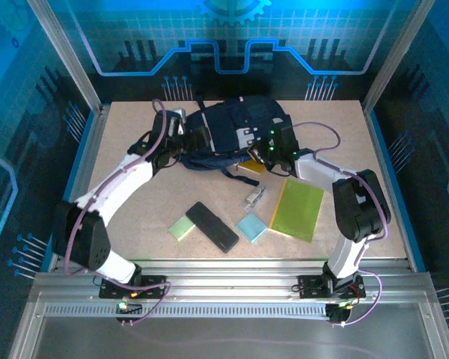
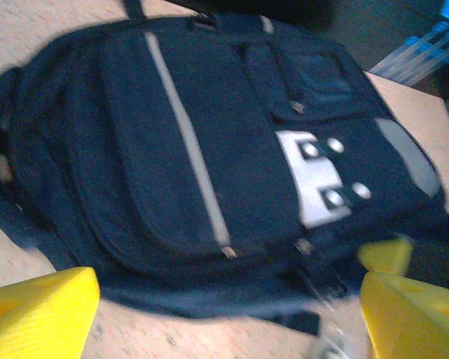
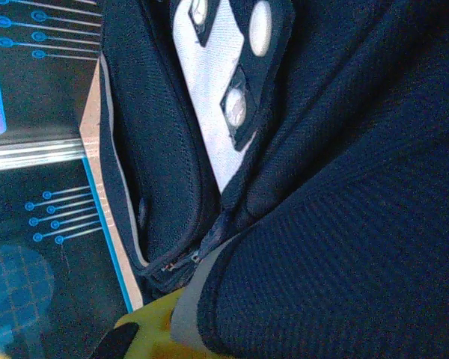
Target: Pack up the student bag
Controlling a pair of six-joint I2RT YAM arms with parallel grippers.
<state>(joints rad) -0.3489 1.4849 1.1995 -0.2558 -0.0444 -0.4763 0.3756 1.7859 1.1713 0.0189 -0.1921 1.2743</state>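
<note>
Student bag (image 1: 232, 123) lies between left hand (image 1: 182, 132) and right hand (image 1: 270, 148).

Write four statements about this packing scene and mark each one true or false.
1. The bag lies at the far side of the table. True.
2. The black case is inside the bag. False: it lies on the table, beside a green pad.
3. A yellow-green folder lies to the right of the blue pad. True.
4. The left gripper is shut on the green pad. False: its fingers stand wide apart, facing the bag.
</note>
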